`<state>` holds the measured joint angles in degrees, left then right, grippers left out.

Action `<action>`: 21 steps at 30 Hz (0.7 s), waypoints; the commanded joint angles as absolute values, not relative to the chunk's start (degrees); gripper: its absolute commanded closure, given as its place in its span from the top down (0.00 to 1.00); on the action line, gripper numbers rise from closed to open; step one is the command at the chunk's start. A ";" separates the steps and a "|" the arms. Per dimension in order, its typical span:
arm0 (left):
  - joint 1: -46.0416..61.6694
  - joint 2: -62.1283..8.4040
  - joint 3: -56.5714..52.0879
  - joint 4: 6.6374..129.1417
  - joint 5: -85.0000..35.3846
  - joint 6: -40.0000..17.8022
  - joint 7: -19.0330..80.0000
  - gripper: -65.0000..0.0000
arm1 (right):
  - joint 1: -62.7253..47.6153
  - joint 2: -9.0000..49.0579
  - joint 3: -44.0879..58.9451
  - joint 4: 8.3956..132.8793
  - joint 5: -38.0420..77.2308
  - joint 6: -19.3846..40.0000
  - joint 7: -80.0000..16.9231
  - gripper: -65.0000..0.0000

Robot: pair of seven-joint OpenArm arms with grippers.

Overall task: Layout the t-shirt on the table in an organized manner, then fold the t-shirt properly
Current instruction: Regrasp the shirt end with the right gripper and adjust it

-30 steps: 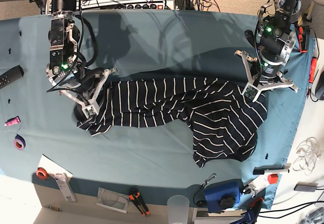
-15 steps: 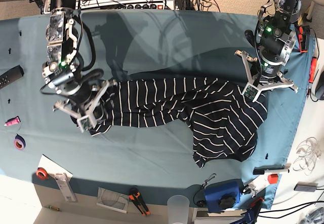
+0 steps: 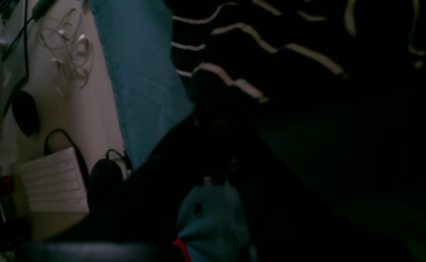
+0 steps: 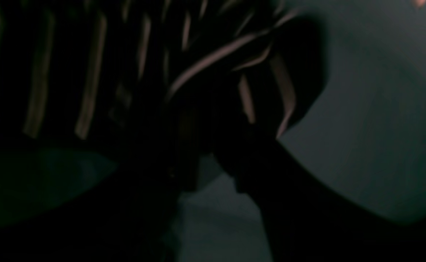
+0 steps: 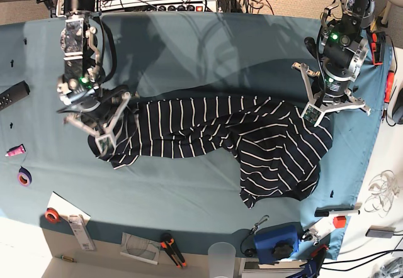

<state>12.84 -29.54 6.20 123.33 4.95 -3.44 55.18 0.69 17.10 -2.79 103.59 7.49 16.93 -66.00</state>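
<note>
We are holding the soft, floppy dark striped cloth t-shirt (image 5: 252, 143) on the teal bench (image 5: 189, 45); our left jaws are clenched at its corner, right jaws unclear.

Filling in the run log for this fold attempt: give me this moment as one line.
stage: layout | t-shirt: bunched, unfolded on table | left claw: shut at shirt corner | right claw: at opposite end, grip unclear

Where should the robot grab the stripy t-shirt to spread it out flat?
Probably by the bunched end of the t-shirt near the right gripper, coming from above at the outer edge. That end lies crumpled on the table, so pulling it outward should stretch the cloth. The left gripper is at the opposite end, which gives something to pull against.
</note>
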 commanded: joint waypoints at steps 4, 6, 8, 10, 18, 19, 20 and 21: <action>12.40 -30.15 5.82 124.31 5.76 -2.79 53.78 0.00 | 1.93 17.63 -2.57 98.32 7.22 16.64 -56.42 0.27; 12.40 -30.15 5.82 124.31 5.76 -2.79 53.65 0.00 | 2.02 17.58 -2.59 96.25 7.25 16.64 -54.76 0.27; 12.38 -30.15 5.82 124.31 5.76 -2.79 53.52 0.00 | 2.04 17.61 -2.59 95.77 7.27 16.64 -54.85 0.27; 12.40 -30.15 5.82 124.31 5.76 -2.79 53.49 0.00 | 2.09 17.58 -2.59 95.77 7.31 16.62 -54.65 0.27; 12.40 -30.15 5.82 124.31 5.76 -2.79 53.49 0.00 | 2.42 15.11 -2.57 95.90 9.61 16.67 -54.41 0.02; 12.40 -30.15 5.82 124.31 5.76 -2.79 53.49 0.00 | 2.72 14.55 -2.57 96.12 9.61 16.67 -54.41 0.00; 12.40 -30.15 5.82 124.31 5.76 -2.79 53.49 0.00 | 3.20 14.02 -2.57 96.47 9.58 16.64 -54.41 0.00; 12.40 -30.15 5.82 124.31 5.76 -2.81 53.49 0.00 | 3.79 13.67 -2.59 97.01 9.61 16.64 -54.41 0.00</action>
